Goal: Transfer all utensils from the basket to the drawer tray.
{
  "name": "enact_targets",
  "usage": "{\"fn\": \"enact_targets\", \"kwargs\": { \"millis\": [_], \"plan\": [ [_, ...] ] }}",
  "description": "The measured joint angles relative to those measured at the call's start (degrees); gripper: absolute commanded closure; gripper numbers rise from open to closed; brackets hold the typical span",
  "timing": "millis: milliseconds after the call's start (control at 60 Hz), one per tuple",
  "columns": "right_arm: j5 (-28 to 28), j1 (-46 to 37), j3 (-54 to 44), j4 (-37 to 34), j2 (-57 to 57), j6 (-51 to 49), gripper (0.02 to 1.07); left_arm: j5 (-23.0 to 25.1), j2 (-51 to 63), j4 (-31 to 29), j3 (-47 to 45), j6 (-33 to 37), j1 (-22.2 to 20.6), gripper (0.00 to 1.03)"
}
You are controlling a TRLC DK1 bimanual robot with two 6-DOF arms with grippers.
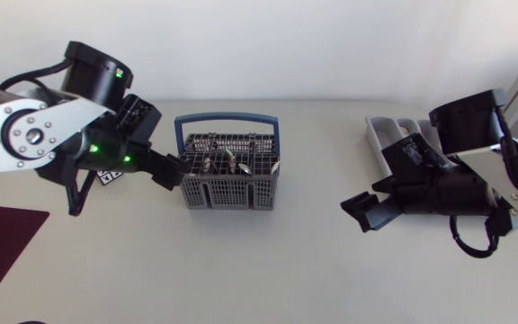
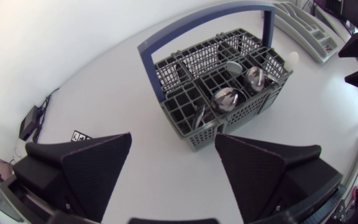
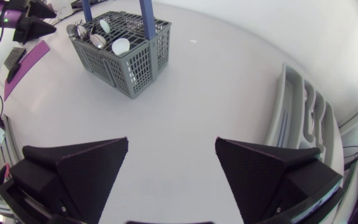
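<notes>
— Where are the utensils point(image 1: 226, 163) right now?

— Some in the basket point(image 1: 230, 191), near the middle of the white table point(image 1: 277, 270). They look like spoons stood handle-down, bowls up, in the grid cells. I'd guess that leaves the bowls as the only part a finger can get at. The blue handle point(image 1: 227, 117) arches over the far side of it.

— And the arms?

— The left gripper point(image 1: 171, 169) sits at the basket's nine o'clock, just beside the rim, with its fingers spread wide and nothing between them. It's pointed at the nearest cells, so I'd say it's lining up for a pick. The right gripper point(image 1: 360, 212) is out at the basket's four o'clock, well apart, also spread and empty, and facing across the table.

— The drawer tray point(image 1: 387, 137)?

— At three o'clock from the basket, well apart, partly under the right arm. I can see some utensils in the slots that show. Probably the right arm waits there to take over near the tray, though that's only my reading.

— Anything else on the table?

— A dark maroon mat point(image 1: 3, 241) at the basket's eight o'clock, near the corner, and a small printed tag point(image 1: 109, 178) under the left arm.
</notes>
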Motion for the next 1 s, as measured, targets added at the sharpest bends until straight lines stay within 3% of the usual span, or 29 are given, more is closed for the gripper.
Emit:
{"fn": "enact_targets", "kwargs": {
  "millis": [283,383,767,967,1000],
  "plan": [
    [-0.5,0.4,1.7,-0.4,2.5,-0.9,0.06,0.0,7.3,-1.9,6.4,1.1,-2.4,0.30],
    [-0.5,0.7,1.7,-0.4,3.4,-0.9,0.06,-2.6,9.7,-1.7,6.9,1.5,-3.4,0.44],
    [-0.5,2.0,1.9,-0.4,3.5,-0.9,0.06,-6.3,12.9,2.3,6.9,2.4,-4.0,0.80],
    [-0.4,2.3,1.9,-0.4,3.5,-0.9,0.06,-6.3,14.0,2.4,6.9,2.5,-4.0,0.81],
    [-0.4,2.3,1.9,-0.4,3.5,-0.9,0.06,-6.4,14.1,2.5,6.9,2.5,-4.0,0.85]
  ]
}}
